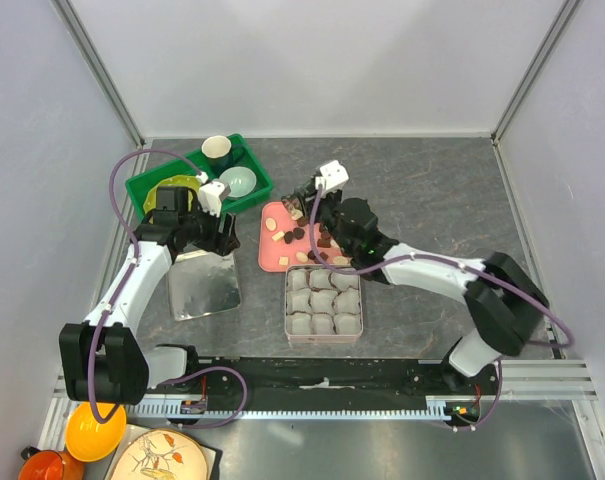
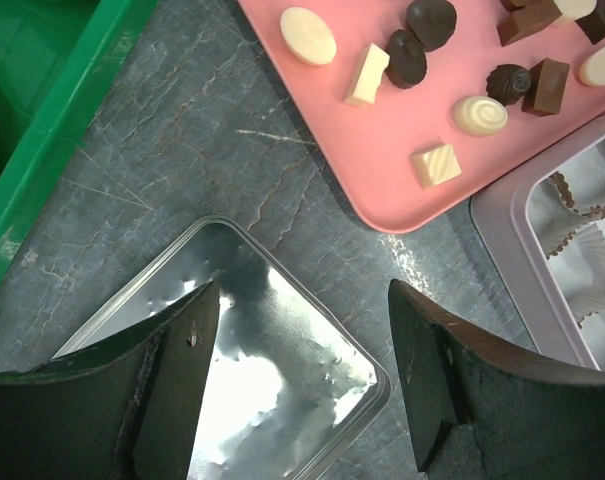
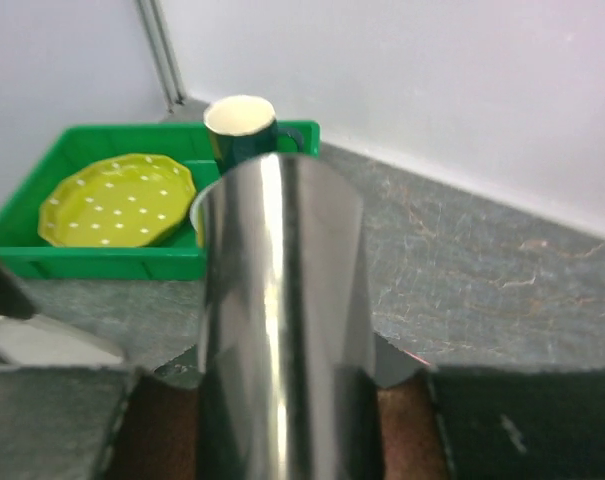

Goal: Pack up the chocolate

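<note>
The chocolate (image 1: 294, 233), dark brown and cream-white pieces, lies on a pink tray (image 1: 269, 255); it also shows in the left wrist view (image 2: 308, 36) on the tray (image 2: 382, 170). A square tin (image 1: 288, 300) lined with grey paper cups (image 1: 324, 302) stands just in front of the tray, its corner in the left wrist view (image 2: 502, 230). My left gripper (image 2: 302, 300) is open and empty above the corner of the shiny tin lid (image 2: 282, 340). My right gripper (image 3: 277, 420) is shut on a shiny curved metal tool (image 3: 282, 300), above the tray's far side (image 1: 312, 205).
A green bin (image 1: 147, 190) at the back left holds a yellow plate (image 3: 117, 200), a green cup (image 3: 240, 122) and a pale bowl (image 1: 239, 181). The tin lid (image 1: 204, 285) lies left of the tin. Walls close in on three sides. A yellow bowl (image 1: 94, 430) sits off the table's near edge.
</note>
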`<state>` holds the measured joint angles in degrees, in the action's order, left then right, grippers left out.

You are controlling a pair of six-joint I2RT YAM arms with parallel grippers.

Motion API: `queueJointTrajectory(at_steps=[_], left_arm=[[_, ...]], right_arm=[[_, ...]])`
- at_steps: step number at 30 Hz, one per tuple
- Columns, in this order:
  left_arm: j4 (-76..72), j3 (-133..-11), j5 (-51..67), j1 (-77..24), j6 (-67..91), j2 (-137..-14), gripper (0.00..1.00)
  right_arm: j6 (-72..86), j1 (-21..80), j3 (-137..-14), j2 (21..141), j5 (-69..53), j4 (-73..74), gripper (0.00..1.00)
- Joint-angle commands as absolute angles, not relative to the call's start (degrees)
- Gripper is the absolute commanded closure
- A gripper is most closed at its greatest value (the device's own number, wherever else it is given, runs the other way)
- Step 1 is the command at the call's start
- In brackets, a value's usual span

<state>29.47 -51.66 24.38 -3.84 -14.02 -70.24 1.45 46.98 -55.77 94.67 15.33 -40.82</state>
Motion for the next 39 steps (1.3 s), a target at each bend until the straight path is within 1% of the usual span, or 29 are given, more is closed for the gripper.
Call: queueJointTrajectory(at_steps=[1, 2, 7, 10, 15, 21, 29, 32, 33, 36, 39], left_arm=[[28.2, -51.6, 22.0, -3.5, -15.1, -70.0, 0.25], [28.3, -51.6, 21.9, -3.5, -15.1, -70.0, 0.25], [28.4, -51.2, 21.7, -3.5, -15.1, -70.4, 0.25], [28.5, -51.2, 21.4, -3.5, -15.2, -70.2, 0.25], [29.2, -51.3, 21.7, -3.5, -15.0, -69.7, 0.25], [29.7, -51.1, 22.0, -3.6, -15.1, -69.4, 0.25], [29.7, -50.6, 22.1, -3.5, -15.7, -69.0, 0.25], [29.6, -50.5, 22.3, -3.6, -15.7, -69.1, 0.25], [29.8, -50.5, 22.3, -3.6, -15.7, -69.0, 0.25], [29.8, -50.3, 22.5, -3.6, -15.8, -69.0, 0.25], [29.8, -50.2, 22.9, -3.6, -15.6, -69.2, 0.25]], right_arm=[[0.6, 48.8, -52.7, 82.0, 12.1, -35.9, 0.86], [0.9, 49.2, -52.1, 80.3, 11.8, -32.9, 0.86], [2.5, 53.1, -45.6, 69.0, 9.0, -27.2, 0.87], [3.9, 55.7, -43.6, 65.9, 7.9, -23.5, 0.88], [4.6, 59.9, -41.2, 64.8, 8.3, -21.0, 0.88], [4.7, 61.2, -39.6, 65.8, 9.4, -22.3, 0.87], [4.5, 61.3, -38.2, 67.1, 11.3, -24.6, 0.80], [3.7, 61.3, -37.7, 67.1, 12.3, -25.0, 0.76], [3.7, 61.3, -37.7, 67.0, 12.6, -25.0, 0.72], [3.3, 61.3, -37.2, 66.6, 13.1, -25.6, 0.67], [3.1, 61.3, -37.0, 66.4, 13.4, -25.9, 0.65]])
